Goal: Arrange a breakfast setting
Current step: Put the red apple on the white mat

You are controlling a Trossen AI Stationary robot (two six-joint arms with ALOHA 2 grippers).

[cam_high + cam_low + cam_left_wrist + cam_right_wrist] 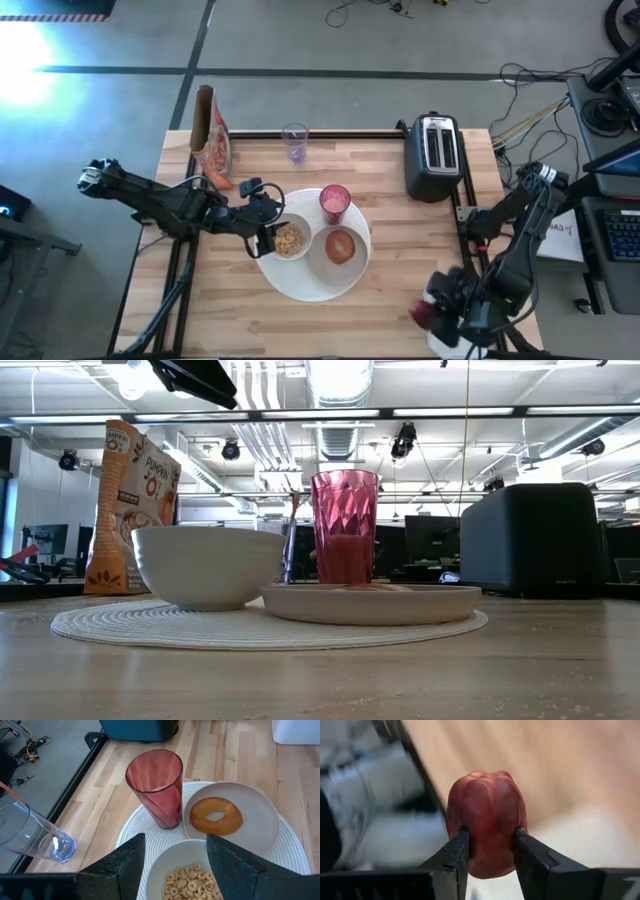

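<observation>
A round white woven mat point(300, 280) carries a white bowl point(289, 240) of cereal rings, a white plate point(260, 820) with a browned ring of bread point(216, 816), and a pink tumbler point(156, 785). My left gripper point(175, 860) hangs open above the bowl, clear of it, as the low view shows point(200, 375). My right gripper point(425, 312) is at the table's near right corner, shut on a dark-red fruit point(486, 820). My right gripper pinches the fruit by two opposite sides point(465, 837) between its two fingers point(527, 852). The fingers slant downward from above. The fruit is lifted clear of the table, its dimpled end point(485, 776) pointing away from the fingers.
A black-and-silver toaster point(433, 155) stands at the far right. A clear glass point(294, 142) and a cereal box point(212, 135) stand along the far edge. A white tray point(450, 345) lies under the right gripper. Bare wood lies at the near left.
</observation>
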